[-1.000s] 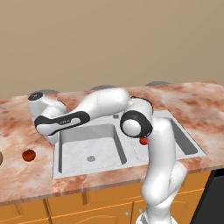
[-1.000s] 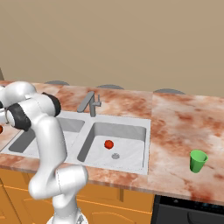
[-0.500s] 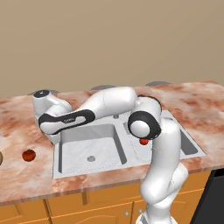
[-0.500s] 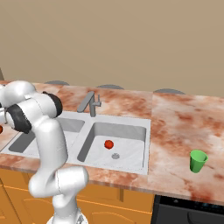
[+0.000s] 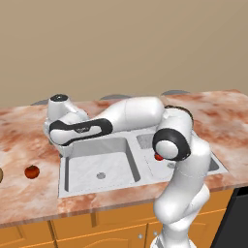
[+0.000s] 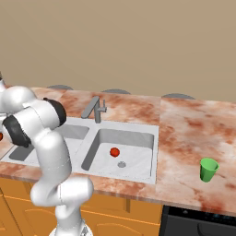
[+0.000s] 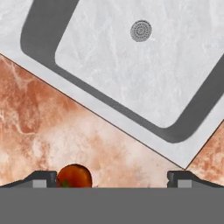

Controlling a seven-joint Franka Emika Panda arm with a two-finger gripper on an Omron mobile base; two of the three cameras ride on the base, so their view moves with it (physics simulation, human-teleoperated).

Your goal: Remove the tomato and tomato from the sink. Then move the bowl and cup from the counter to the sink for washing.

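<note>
One tomato (image 5: 32, 171) sits on counter (image 5: 29, 198) left of sink (image 5: 97, 164); your gripper (image 7: 112, 179) hangs above it, jaws released, grasping nothing. Second tomato (image 6: 115, 152) in right basin.

Two tomatoes (image 5: 32, 171) (image 6: 115, 152), one cup (image 6: 208, 169)

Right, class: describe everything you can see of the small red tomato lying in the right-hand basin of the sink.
The small round bright red tomato looks smooth and glossy, with no stem or spot that can be made out. It rests on the pale grey floor of the right basin of the double sink, just up and left of the round drain and apart from it. Nothing else touches it. In the left base view a red sliver shows beside the arm's elbow.
</note>
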